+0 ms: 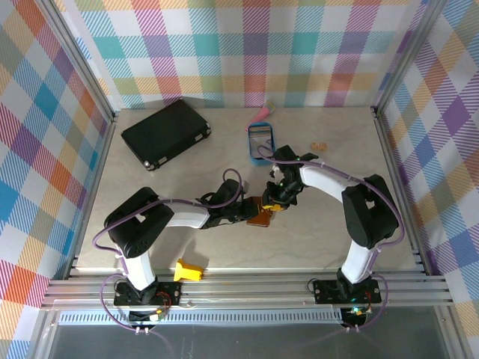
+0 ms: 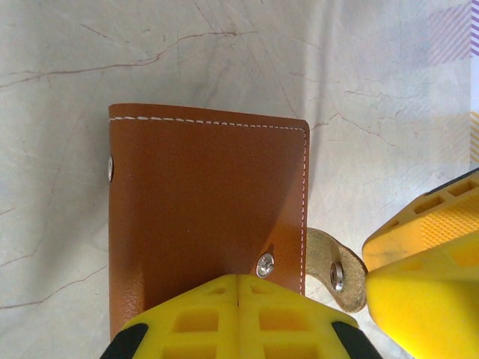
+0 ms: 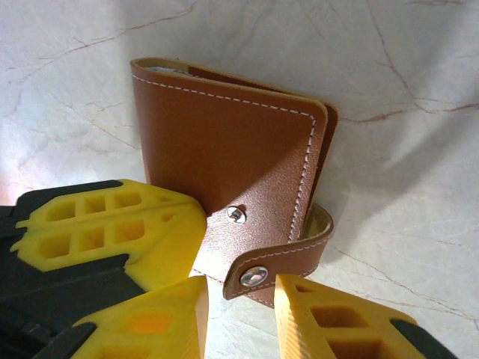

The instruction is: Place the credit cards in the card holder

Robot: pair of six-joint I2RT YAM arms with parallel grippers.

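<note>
The card holder (image 1: pixel 260 218) is a brown leather wallet lying folded shut at mid-table. My left gripper (image 2: pixel 238 288) is shut, its yellow tips resting together on the wallet's cover (image 2: pixel 202 194) beside the stud. My right gripper (image 3: pixel 239 288) is open, its two fingers standing either side of the free end of the snap tab (image 3: pixel 281 258), which curls round the wallet's edge (image 3: pixel 224 142) and is not snapped to the stud. From above, the left gripper (image 1: pixel 243 213) and right gripper (image 1: pixel 273 203) meet over the wallet. The credit cards are hidden.
A large black case (image 1: pixel 166 133) lies at the back left. A blue rectangular tray (image 1: pixel 260 140) stands behind the grippers, with a small tan block (image 1: pixel 319 145) to its right. A yellow plastic piece (image 1: pixel 187 271) sits near the front edge.
</note>
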